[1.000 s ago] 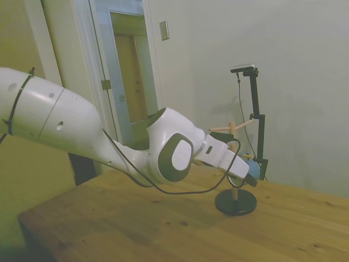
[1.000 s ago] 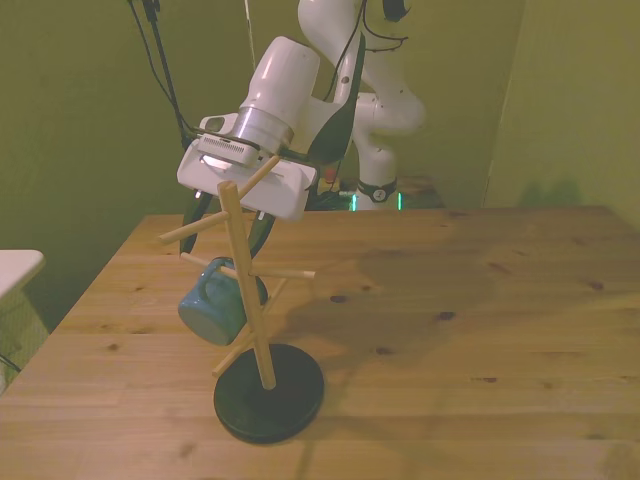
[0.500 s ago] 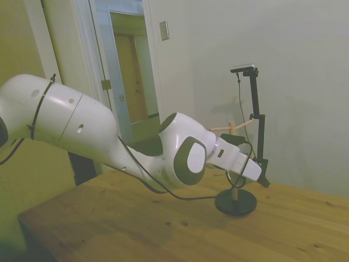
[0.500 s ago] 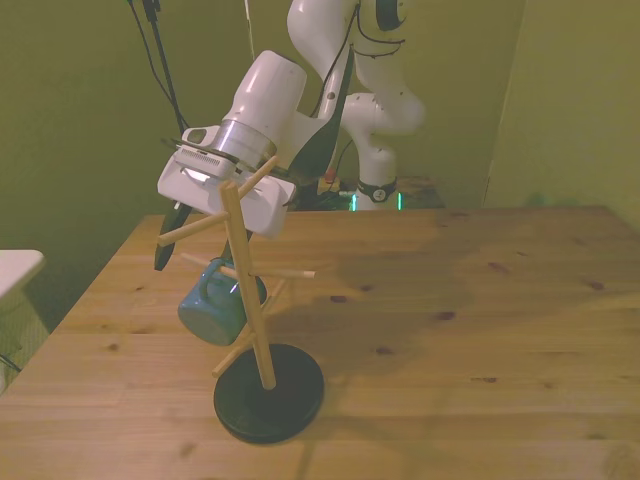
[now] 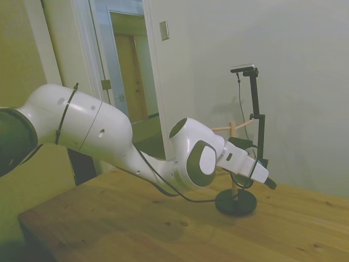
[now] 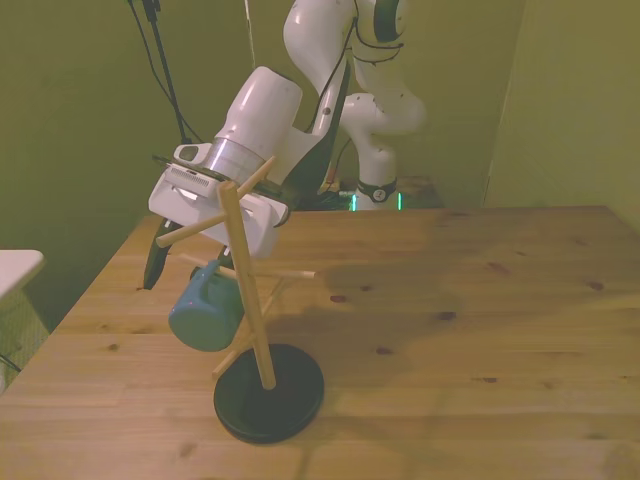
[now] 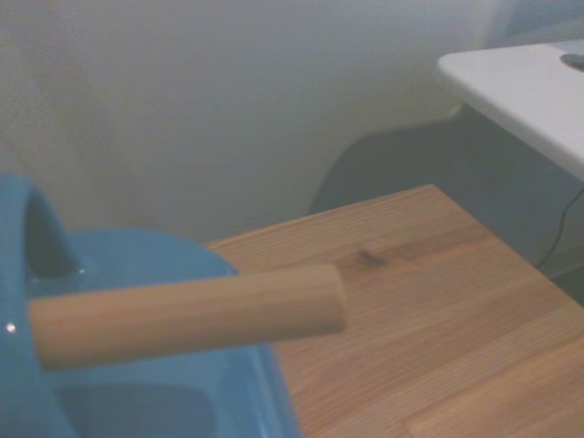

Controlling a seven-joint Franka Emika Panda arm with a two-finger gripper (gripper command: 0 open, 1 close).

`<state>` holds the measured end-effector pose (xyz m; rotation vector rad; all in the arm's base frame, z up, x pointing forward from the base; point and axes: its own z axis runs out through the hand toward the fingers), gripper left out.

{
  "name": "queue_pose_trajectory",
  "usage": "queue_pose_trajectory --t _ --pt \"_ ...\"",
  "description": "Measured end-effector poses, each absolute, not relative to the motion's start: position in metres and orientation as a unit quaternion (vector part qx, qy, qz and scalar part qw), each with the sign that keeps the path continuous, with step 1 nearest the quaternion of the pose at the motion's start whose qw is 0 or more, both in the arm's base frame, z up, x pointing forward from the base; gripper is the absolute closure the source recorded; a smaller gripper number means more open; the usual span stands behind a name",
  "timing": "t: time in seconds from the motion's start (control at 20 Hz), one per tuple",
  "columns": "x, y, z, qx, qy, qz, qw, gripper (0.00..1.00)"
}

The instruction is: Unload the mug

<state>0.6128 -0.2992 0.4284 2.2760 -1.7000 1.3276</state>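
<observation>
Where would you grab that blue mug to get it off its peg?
Probably across the mug's round body, coming from the front view's left. Its handle is threaded on a peg of the wooden rack, so sliding it outward along the peg frees it.

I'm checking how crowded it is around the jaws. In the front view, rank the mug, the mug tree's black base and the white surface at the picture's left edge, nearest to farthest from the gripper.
1. The mug: hanging on a peg just below the gripper.
2. The black base: lower, toward the front view's right.
3. The white surface: off the table, at the front view's left edge.
</observation>
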Motion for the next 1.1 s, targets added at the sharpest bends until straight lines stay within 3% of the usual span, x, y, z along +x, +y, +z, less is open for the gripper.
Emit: queue_pose_trajectory --t 1.1 --pt "0.6119 -0.2902 0.4341 0.724 -0.545 0.422 -0.015 1.00"
